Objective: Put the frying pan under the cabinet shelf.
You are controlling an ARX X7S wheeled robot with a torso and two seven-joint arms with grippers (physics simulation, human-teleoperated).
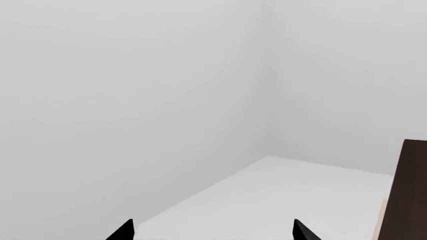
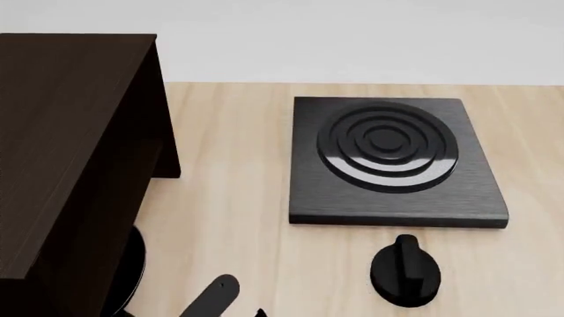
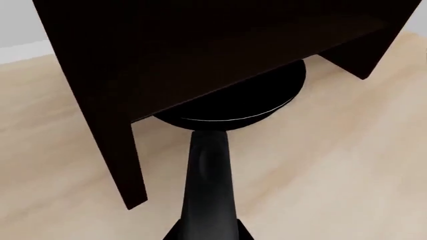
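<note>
The frying pan (image 3: 233,102) lies on the wooden table with its round black body and thin silvery rim tucked beneath the dark brown cabinet shelf (image 3: 200,45). Its long black handle (image 3: 210,180) sticks out toward my right gripper (image 3: 208,235), whose jaws are shut against both sides of it. In the head view the cabinet shelf (image 2: 70,152) fills the left side, the pan's edge (image 2: 132,271) peeks out from under it, and my right gripper shows at the bottom edge. My left gripper (image 1: 213,232) is open and holds nothing, facing white walls.
A square black stove plate (image 2: 397,162) with concentric rings lies on the light wooden table (image 2: 229,185) to the right of the cabinet. A round black knob-like disc (image 2: 405,269) sits in front of it. A cabinet edge (image 1: 407,195) shows in the left wrist view.
</note>
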